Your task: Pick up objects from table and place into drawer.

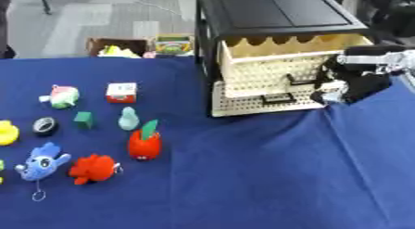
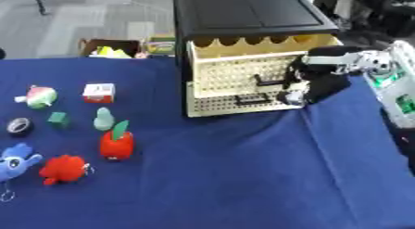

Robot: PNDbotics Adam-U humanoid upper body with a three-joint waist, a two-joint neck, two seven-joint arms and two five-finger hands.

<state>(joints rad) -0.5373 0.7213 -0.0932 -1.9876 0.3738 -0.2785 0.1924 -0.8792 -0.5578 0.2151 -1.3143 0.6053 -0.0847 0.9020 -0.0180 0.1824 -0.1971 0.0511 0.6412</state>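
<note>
Right hand at the drawer front, toys not yet picked up.

Nearest the camera, well off to the hand's left: red plush (image 1: 93, 168), blue plush (image 1: 42, 162), red apple toy (image 1: 145, 143) with its green leaf pointing up, then teal pear (image 1: 128, 119), green block (image 1: 84, 120), tape roll (image 1: 45, 126), red-white box (image 1: 122, 92) and pink-green toy (image 1: 62, 97). Right hand (image 2: 312, 84) is the only hand in view, so nearest by default; it sits against the right end of the cream perforated drawer unit (image 1: 267, 79), fingers curled toward the upper drawer handle (image 2: 267, 79). Can't tell whether they actually grip it. Upper drawer looks pulled out slightly, top open; likely needs more opening. Every toy lies left of the hand, across bare blue cloth (image 1: 267, 177). The right eye view shows the wrist and forearm; the left eye view crops them but adds a yellow toy (image 1: 6, 132).
</note>
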